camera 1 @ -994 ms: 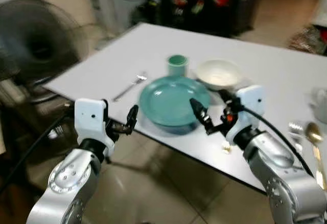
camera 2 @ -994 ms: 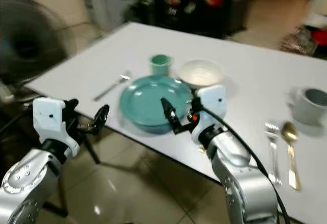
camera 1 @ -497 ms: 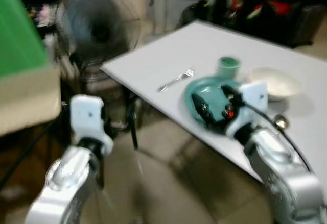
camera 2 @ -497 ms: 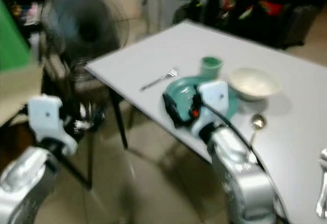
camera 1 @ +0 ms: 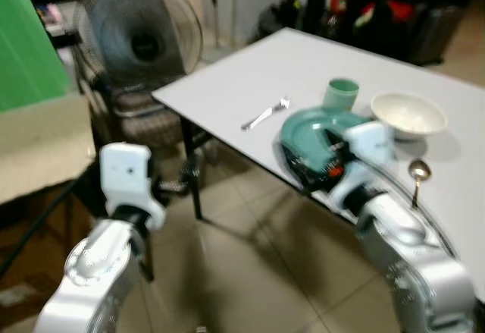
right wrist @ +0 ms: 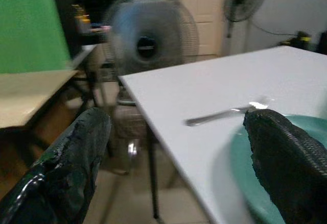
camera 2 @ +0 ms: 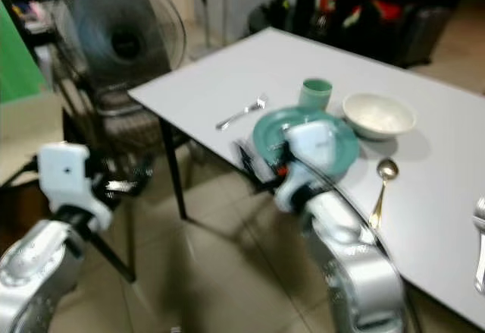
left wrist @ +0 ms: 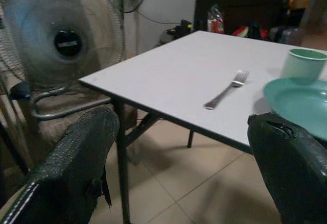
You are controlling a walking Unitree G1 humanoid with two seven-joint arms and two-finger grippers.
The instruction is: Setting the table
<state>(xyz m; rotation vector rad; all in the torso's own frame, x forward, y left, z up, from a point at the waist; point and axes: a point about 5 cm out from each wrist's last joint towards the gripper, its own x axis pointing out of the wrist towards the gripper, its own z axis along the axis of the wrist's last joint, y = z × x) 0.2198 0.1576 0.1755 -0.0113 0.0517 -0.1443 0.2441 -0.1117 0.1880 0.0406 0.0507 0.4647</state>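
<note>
**Place setting nearly complete; both grippers empty**

Compared with half a second ago, our head view has swung only slightly further; the table things hold their places, and a gold spoon (camera 2: pixel 383 183) now lies in plain sight.

We hold the left gripper (left wrist: pixel 194 147) high beside the table's corner, off the white table (camera 1: pixel 303 67), fingers spread wide and carrying nothing. We hold the right gripper (right wrist: pixel 179 147) at the table's near edge, short of the teal plate (camera 2: pixel 339 132) and well above its height, likewise spread and empty.

The plate sits near the edge where a diner would reach it. The fork (camera 1: pixel 265 114) lies beside it, toward the pedestal fan (camera 1: pixel 136 33); the green cup (camera 1: pixel 342 95) and white bowl (camera 1: pixel 409 113) stand behind it. We judge the layout follows ordinary place-setting order.
</note>
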